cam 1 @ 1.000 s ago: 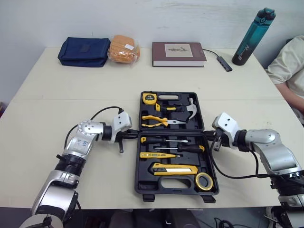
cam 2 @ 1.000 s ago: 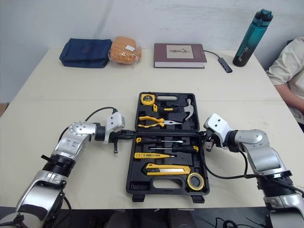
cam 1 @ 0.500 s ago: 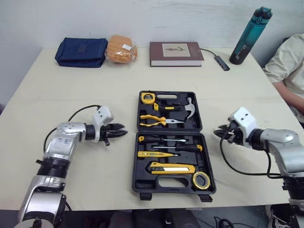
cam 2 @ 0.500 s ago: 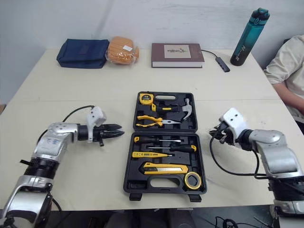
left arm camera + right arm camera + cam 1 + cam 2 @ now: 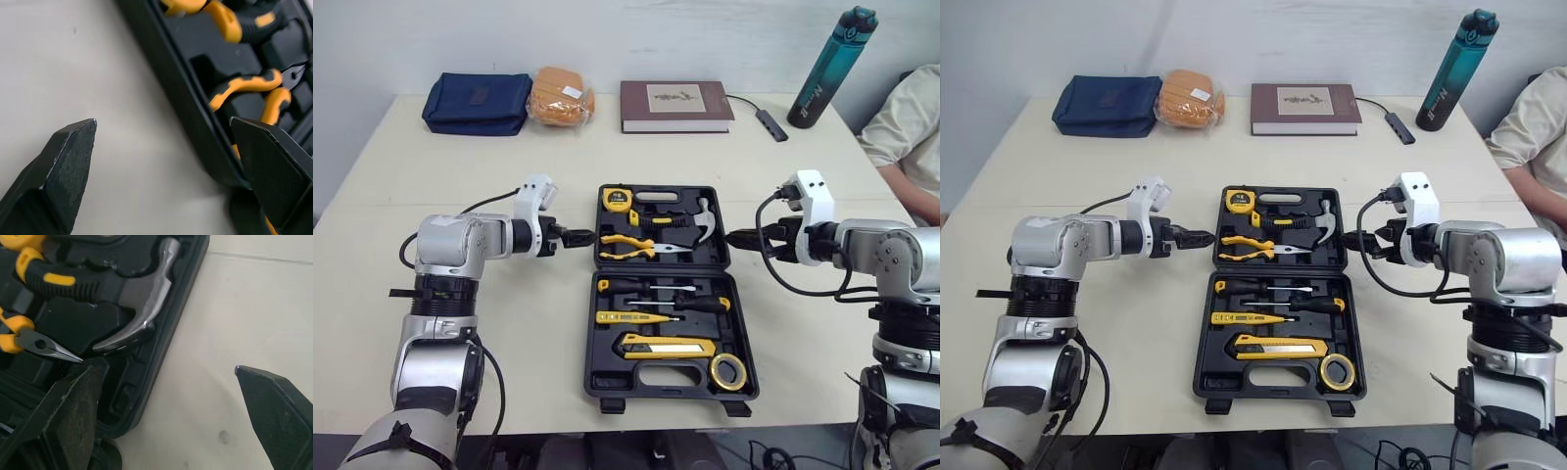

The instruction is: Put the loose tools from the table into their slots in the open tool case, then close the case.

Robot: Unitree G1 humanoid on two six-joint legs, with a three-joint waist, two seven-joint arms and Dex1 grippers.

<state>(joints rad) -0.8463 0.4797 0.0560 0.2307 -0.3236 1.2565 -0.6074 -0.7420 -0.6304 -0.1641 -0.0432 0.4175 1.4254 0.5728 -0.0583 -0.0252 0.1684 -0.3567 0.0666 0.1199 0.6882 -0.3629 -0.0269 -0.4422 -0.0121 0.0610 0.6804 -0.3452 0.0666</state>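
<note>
A navy pouch (image 5: 475,102), orange bundle (image 5: 561,95), maroon book (image 5: 675,106) and teal bottle (image 5: 830,70) form a row at the back.

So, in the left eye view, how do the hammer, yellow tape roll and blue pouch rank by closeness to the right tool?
From the right tool:
1. Hammer, in the case's far half, right beside it.
2. Yellow tape roll, in the case's near right corner.
3. Blue pouch, at the table's far left.

A pale table (image 5: 538,333) carries an open case (image 5: 664,273) at centre; along its far edge sit a pouch (image 5: 477,102), an orange bag (image 5: 561,96) (perhaps bread), a book (image 5: 676,106), an adapter (image 5: 771,125) and a bottle (image 5: 831,69).
</note>
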